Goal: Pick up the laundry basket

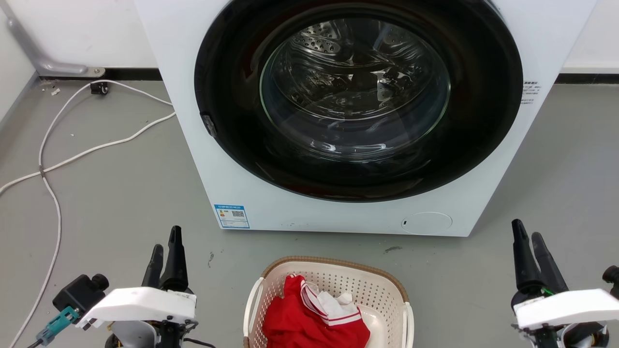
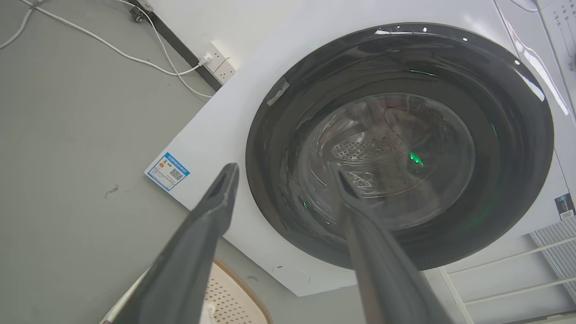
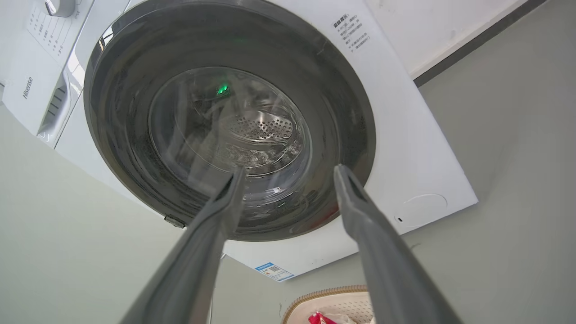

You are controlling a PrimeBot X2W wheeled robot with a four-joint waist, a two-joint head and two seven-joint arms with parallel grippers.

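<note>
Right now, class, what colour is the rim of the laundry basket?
Brown, woven-look rim on the cream laundry basket; clearest in the head view.

A white front-loading washer (image 1: 290, 215) stands on the grey floor (image 1: 106, 203), its round dark door (image 1: 358, 101) shut. A blue label (image 1: 232, 216) sits at its lower corner. White cables (image 1: 82, 154) trail across the floor beside it.

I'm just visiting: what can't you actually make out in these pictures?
- The basket: its near end is cut off by the head view's bottom edge, and a red garment covers part of its floor.
- The washer: its top is cut off by the head view's upper edge, and reflections on the door glass blur the drum's contents.
- The blue sticker: in the head view, the print is too small to read.
</note>
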